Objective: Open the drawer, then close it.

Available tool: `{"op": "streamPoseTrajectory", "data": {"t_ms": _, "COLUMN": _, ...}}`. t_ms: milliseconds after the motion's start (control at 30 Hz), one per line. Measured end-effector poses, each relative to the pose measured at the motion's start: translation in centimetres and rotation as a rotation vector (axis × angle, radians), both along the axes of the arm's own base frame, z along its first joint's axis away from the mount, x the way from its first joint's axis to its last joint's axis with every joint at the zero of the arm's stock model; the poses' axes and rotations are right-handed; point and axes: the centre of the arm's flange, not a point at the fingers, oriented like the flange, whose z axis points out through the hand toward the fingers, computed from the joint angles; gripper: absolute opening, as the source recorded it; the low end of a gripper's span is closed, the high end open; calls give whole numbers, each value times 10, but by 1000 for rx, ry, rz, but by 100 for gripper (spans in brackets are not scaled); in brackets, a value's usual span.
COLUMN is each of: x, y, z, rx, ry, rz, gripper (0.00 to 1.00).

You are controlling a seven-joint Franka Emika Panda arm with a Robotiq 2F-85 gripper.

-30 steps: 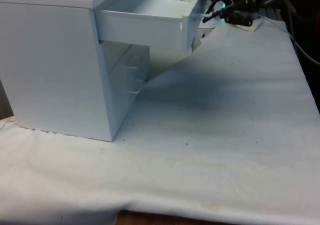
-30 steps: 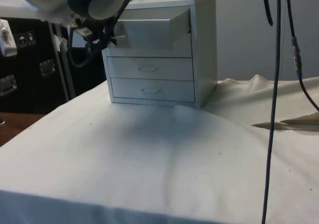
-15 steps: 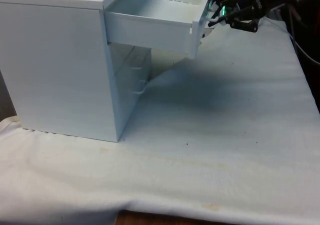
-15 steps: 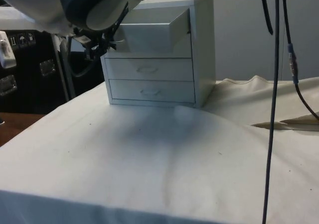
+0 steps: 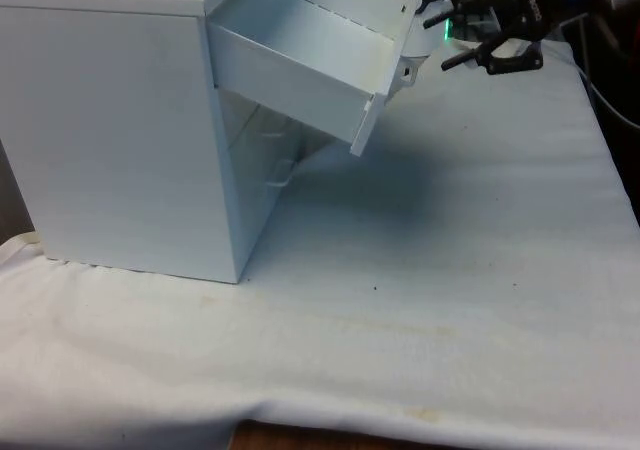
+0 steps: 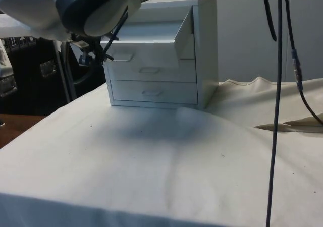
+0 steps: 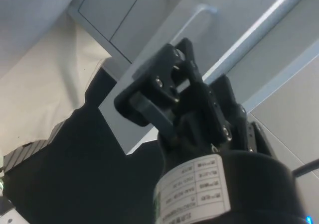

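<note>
Your top drawer [image 5: 300, 65] is pulled out of the white chest [image 5: 110, 130] and sags nose-down, so opening looks done and closing remains. It's a smooth, flat-panelled box. The end effector [image 5: 490, 40] sits just beside its front; its fingers are partly open. The counter [image 5: 450, 270] wears soft, wrinkled cloth.

White-clothed table [image 5: 450, 270], white chest of drawers [image 5: 110, 130] standing on it

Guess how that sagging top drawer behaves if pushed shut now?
The top drawer hangs far out with its front tilted down, so it would likely bind rather than slide. It looks thin and light, so it could drop free. The chest may shift on the cloth.
</note>
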Motion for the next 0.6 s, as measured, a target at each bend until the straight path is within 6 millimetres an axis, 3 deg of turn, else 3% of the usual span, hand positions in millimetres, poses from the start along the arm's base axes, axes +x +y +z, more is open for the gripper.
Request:
{"op": "streamPoseTrajectory", "data": {"t_ms": 100, "x": 0, "y": -1, "z": -1, "rx": -1, "ry": 1, "rz": -1, "gripper": 70}}
{"op": "streamPoseTrajectory", "data": {"t_ms": 133, "x": 0, "y": -1, "z": -1, "rx": -1, "ry": 1, "rz": -1, "gripper": 70}}
{"op": "streamPoseTrajectory", "data": {"t_ms": 333, "x": 0, "y": 0, "z": -1, "rx": 0, "ry": -1, "rz": -1, "gripper": 100}}
{"op": "streamPoseTrajectory", "data": {"t_ms": 600, "x": -2, "y": 8, "z": -3, "rx": -2, "ry": -12, "rz": -3, "gripper": 100}}
